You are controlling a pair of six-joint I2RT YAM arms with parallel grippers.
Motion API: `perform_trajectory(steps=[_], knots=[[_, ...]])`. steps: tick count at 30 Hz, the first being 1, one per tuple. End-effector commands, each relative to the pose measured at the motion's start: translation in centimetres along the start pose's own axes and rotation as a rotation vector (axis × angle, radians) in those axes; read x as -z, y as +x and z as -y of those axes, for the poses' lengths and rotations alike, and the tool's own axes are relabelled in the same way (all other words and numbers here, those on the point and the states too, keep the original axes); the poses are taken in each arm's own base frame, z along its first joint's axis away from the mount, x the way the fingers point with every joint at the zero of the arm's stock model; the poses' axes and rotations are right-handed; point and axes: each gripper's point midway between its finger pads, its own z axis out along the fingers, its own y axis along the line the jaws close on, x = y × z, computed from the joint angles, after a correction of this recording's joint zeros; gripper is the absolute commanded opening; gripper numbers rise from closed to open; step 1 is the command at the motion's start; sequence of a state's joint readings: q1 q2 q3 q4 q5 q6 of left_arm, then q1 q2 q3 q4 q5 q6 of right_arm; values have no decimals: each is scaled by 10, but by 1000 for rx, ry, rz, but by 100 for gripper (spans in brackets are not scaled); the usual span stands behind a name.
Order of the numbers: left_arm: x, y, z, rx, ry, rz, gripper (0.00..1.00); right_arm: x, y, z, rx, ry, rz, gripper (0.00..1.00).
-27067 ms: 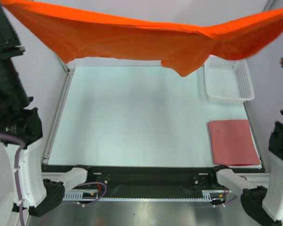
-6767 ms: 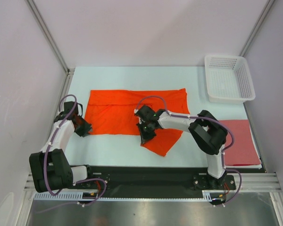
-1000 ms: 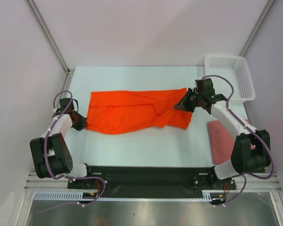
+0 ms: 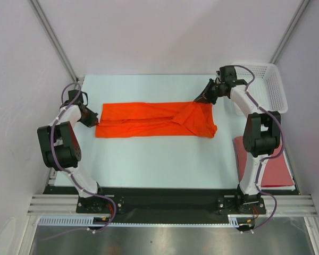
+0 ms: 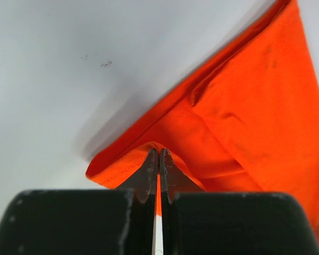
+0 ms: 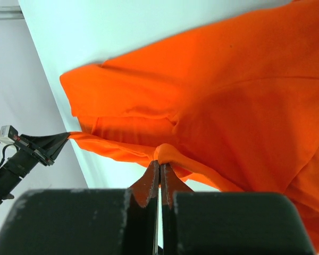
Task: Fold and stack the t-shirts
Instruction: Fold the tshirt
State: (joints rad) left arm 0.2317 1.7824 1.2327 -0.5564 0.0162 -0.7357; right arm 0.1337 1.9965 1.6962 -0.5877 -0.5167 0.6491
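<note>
White table [image 4: 149, 164] has the soft, floppy orange t-shirt [image 4: 143, 121] stretched across its far half, and the left end effector [image 4: 97, 121] and right end effector [image 4: 201, 99] each pinch an end corner tight.

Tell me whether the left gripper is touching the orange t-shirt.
Touching. The left wrist view shows it plainly: the left gripper has its jaws shut on a pinched fold at the hem of the orange t-shirt, with cloth bunched right at the fingertips.
</note>
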Motion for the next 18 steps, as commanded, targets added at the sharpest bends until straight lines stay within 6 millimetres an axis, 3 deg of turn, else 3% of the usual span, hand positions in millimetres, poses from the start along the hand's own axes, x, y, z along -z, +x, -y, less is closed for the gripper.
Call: perform_trajectory(steps=[1,8,18], knots=[[2,-11,25,21,46,14,1,2,-14,-9,26,-32,5,0],[-12,-14,32,47,35,2,0,-12,-26,-11,19,-51,-17,0],[-14,-24,37,64,31,26,0,-17,-42,-10,15,-53,-24,0]])
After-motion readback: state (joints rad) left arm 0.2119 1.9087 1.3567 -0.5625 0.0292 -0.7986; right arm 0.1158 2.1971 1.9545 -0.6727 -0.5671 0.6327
